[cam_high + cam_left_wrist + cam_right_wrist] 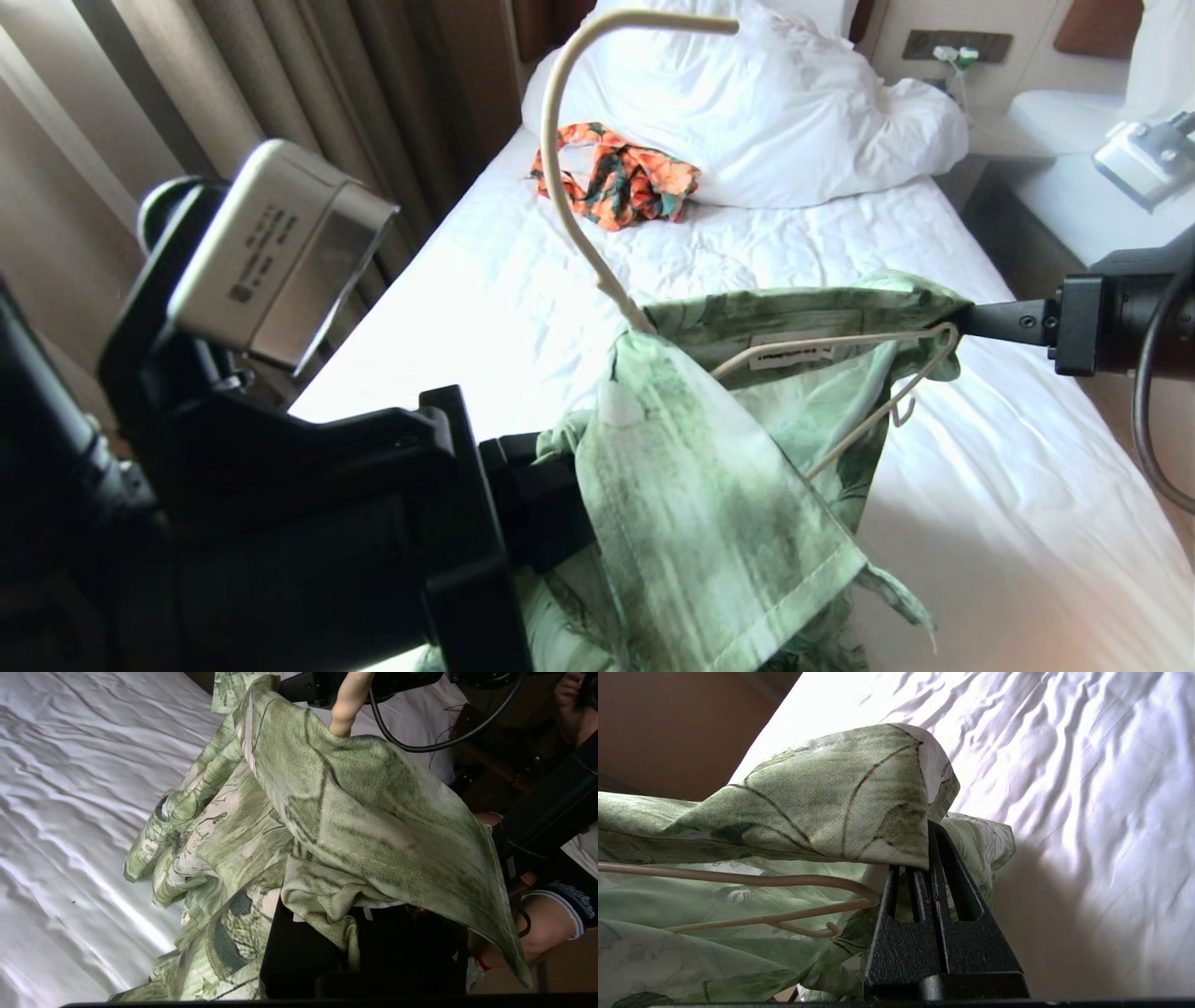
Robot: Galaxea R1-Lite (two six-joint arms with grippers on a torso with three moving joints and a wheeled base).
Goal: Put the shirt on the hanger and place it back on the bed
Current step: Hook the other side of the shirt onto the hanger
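The green leaf-print shirt hangs above the bed, stretched between both grippers. The cream hanger stands with its hook up; its neck goes into the collar and one shoulder end shows inside the opened fabric. My left gripper comes in from the near left and is shut on a bunched fold of shirt, which drapes over its fingers. From the right, my right gripper is shut on the shirt's edge, just beside the hanger's end.
An orange-and-teal garment lies further up the bed by the bunched white duvet. Curtains run along the left side. A second bed stands at the right. A person's leg shows in the left wrist view.
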